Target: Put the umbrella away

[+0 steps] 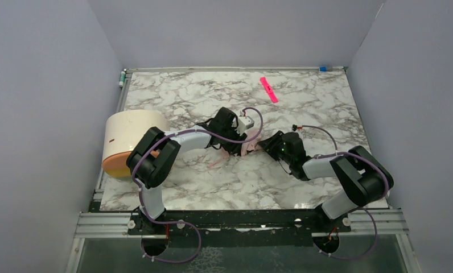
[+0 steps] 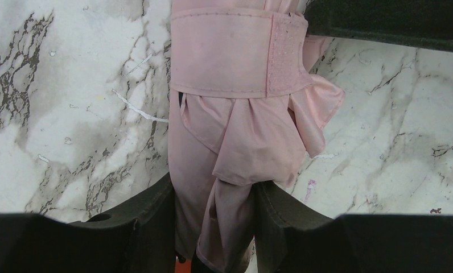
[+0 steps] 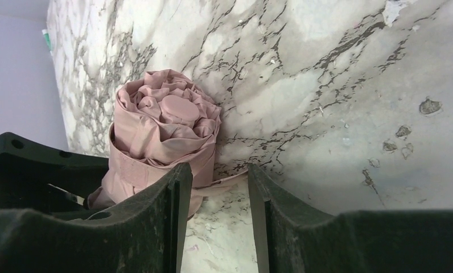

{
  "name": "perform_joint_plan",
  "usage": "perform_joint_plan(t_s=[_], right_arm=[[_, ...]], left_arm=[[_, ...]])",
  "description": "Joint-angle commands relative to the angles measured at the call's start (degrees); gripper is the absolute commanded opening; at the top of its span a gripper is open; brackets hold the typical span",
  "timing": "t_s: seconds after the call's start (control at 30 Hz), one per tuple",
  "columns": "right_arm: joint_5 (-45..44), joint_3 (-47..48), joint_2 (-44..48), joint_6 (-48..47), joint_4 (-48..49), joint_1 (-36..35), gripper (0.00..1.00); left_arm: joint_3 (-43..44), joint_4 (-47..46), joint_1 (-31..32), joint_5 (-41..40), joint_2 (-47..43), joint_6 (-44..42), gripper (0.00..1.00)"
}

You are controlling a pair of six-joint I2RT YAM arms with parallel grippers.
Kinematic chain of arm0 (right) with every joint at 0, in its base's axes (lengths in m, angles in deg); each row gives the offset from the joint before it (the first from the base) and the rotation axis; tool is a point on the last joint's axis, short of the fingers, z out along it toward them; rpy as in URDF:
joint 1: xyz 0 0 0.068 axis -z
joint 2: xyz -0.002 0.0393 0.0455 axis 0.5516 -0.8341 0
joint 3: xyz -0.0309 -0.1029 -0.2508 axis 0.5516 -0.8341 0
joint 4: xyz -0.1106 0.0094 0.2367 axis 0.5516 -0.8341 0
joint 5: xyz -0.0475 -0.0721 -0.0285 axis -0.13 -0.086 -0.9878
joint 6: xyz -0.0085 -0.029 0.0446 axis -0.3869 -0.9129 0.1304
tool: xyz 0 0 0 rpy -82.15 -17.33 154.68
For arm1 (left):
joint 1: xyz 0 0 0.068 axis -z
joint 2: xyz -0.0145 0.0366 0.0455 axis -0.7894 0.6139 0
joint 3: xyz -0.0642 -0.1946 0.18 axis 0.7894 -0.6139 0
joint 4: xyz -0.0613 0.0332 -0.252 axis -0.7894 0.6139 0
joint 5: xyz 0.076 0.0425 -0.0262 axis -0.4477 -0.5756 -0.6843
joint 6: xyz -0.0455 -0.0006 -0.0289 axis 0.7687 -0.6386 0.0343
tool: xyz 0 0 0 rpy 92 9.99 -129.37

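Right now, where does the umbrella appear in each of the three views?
Top view: the umbrella lies near the centre of the table.
Left wrist view: the umbrella fills the middle, from top to bottom.
Right wrist view: left of centre, rolled end toward the camera.
Shared landmark: the marble table surface under it.

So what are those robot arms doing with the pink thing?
They are tidying up a pale pink folded fabric umbrella on the marble table. The left gripper pinches its bunched cloth, and its pink strap is wrapped round it. The right gripper sits open beside the rolled end.
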Motion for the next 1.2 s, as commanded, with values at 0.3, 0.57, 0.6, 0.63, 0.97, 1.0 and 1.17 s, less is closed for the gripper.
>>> perform_joint_plan(t_s=[0.3,0.57,0.6,0.63,0.97,1.0,1.17], right_arm=[[11.3,-0.5,-2.5,-10.3,-1.1,0.2,0.46],[21.5,-0.8,-5.2,-11.6,3.4,0.2,0.47],[21.5,-0.8,-5.7,-11.5,3.7,0.2,0.46],[21.5,-0.8,-6.1,-11.5,4.0,0.1,0.46],[11.9,-0.6,-5.3,-11.6,0.3,0.2,0.48],[10.6,-0.6,-4.9,-11.2,0.1,0.1,0.48],[8.4,-0.8,-4.4,-7.5,-0.1,0.2,0.5]], left_arm=[[-2.6,8.9,-0.3,-7.3,5.1,-1.8,0.0],[-2.3,8.9,-0.3,-7.2,5.3,-1.9,0.0],[-2.3,8.9,-0.3,-7.2,5.3,-1.9,0.0],[-2.3,8.9,-0.3,-7.2,5.3,-1.9,0.0],[-2.4,9.1,-0.3,-7.2,5.2,-2.0,0.0],[-2.4,9.1,-0.3,-7.2,5.2,-2.0,0.0],[-2.3,9.1,-0.3,-7.1,5.3,-2.1,0.0]])
